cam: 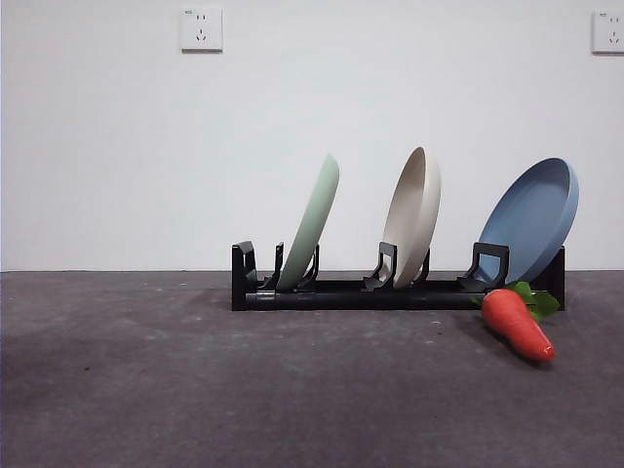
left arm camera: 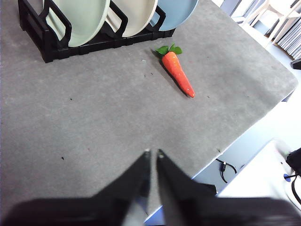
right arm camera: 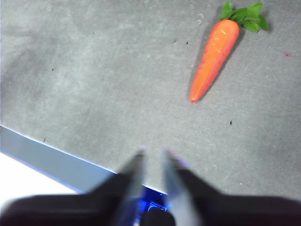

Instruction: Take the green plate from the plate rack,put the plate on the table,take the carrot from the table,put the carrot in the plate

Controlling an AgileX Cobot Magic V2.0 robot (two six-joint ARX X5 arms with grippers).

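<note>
Leaning in plate rack [cam: 390, 292]: sage green plate [cam: 312, 219]

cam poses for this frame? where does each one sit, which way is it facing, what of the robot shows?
Front: low, at table height, looking level at the plate rack with the green plate, beige plate, blue plate; no robot parts.
Left wrist: above the table's edge, facing rack and carrot; left pincer nearly closed.
Right wrist: looking down on table and carrot; right pincer slightly apart.
Shared: all three show the carrot.
</note>
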